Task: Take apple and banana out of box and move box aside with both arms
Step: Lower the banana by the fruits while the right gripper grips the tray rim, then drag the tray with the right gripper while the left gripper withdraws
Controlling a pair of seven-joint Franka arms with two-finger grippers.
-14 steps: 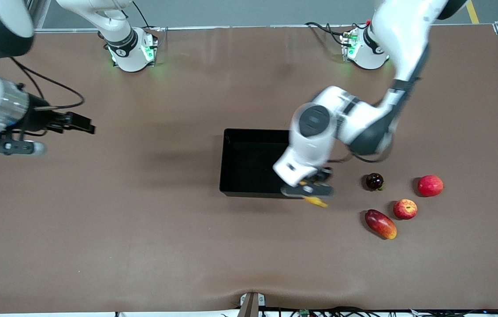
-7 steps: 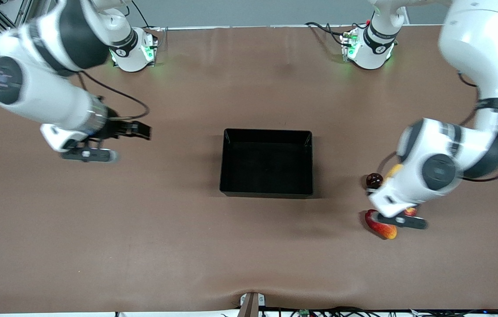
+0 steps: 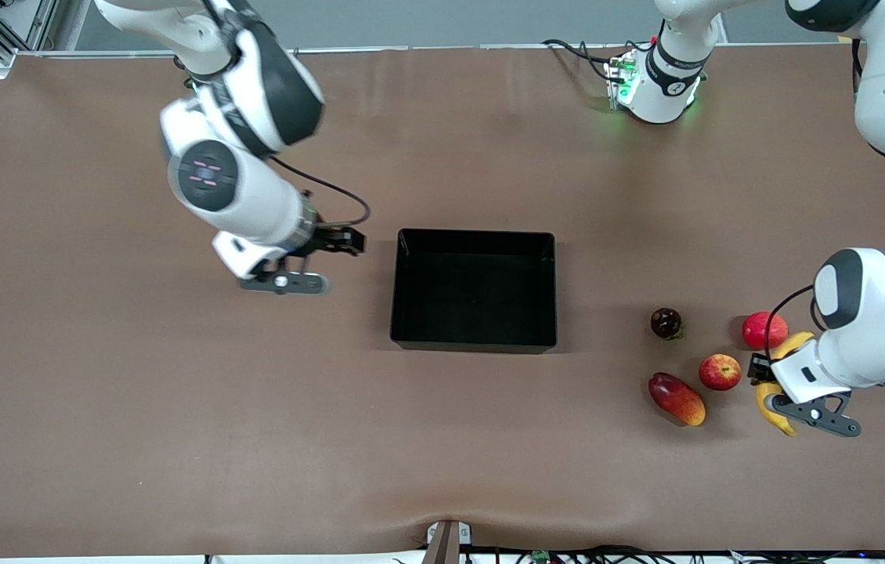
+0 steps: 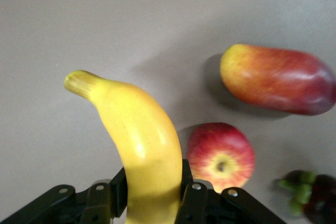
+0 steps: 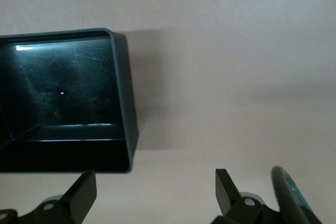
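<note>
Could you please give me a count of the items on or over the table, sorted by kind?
Banana, in the left gripper: 1
Apple with yellowish patches: 1
Plain red round fruit: 1
Mango: 1
Dark round fruit: 1
Black bin: 1
Total: 6

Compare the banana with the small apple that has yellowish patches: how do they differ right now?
The banana is long, curved and plain yellow; the apple is small, round and red with yellowish patches. The banana is clamped in the left gripper; the apple lies free on the table. Both are outside the black box.
</note>
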